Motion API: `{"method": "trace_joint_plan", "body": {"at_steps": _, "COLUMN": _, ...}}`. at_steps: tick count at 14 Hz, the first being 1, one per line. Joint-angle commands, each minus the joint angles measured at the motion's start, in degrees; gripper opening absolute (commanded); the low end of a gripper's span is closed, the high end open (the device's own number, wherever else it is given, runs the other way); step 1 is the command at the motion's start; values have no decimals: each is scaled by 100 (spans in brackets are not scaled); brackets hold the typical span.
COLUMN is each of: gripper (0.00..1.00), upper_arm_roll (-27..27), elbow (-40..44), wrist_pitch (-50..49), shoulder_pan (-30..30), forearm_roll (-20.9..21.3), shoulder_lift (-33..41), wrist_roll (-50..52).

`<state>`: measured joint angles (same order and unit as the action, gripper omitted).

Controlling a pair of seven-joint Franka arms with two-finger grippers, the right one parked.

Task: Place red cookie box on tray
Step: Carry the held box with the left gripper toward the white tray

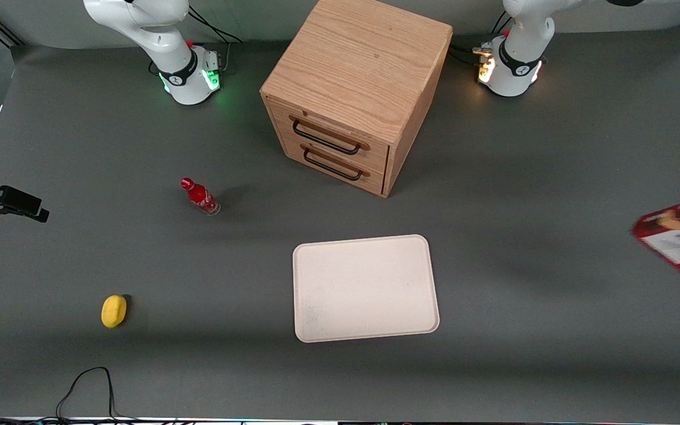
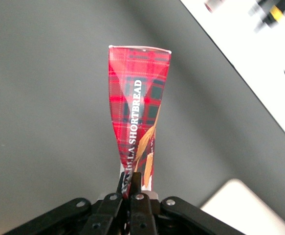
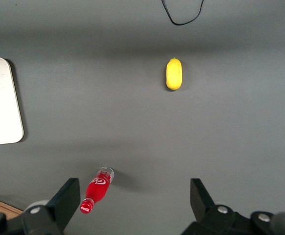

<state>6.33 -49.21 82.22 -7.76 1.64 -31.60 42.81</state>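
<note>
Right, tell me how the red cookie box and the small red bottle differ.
The red cookie box is a long tartan carton, held off the table in the left gripper, fingers shut on its end; the red bottle is a small round bottle resting on the table toward the parked arm's end. The box looks much larger. Both are mostly red.

The red cookie box [image 2: 138, 117], pinched in the tool [image 2: 130, 188], reads "SHORTBREAD" in white letters.
</note>
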Motion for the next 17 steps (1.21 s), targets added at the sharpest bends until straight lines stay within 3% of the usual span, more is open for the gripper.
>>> {"method": "trace_joint_plan", "body": {"at_steps": 1, "gripper": 0, "upper_arm_roll": -106, "elbow": -97, "wrist_pitch": -119, "shoulder_pan": 783, "forearm_roll": 153, "shoulder_lift": 101, "wrist_roll": -71}}
{"method": "trace_joint_plan", "body": {"at_steps": 10, "gripper": 0, "upper_arm_roll": -26, "elbow": -106, "wrist_pitch": 206, "shoulder_pan": 2874, "forearm_roll": 258, "shoulder_lift": 40, "wrist_roll": -291}}
{"method": "trace_joint_plan", "body": {"at_steps": 14, "gripper": 0, "upper_arm_roll": -35, "elbow": -150, "wrist_pitch": 145, "shoulder_pan": 3394, "forearm_roll": 284, "shoulder_lift": 31, "wrist_roll": -642}}
{"method": "trace_joint_plan", "body": {"at_steps": 17, "gripper": 0, "upper_arm_roll": -61, "elbow": -308, "wrist_pitch": 346, "shoulder_pan": 3386, "forearm_roll": 320, "shoulder_lift": -266, "wrist_roll": -712}}
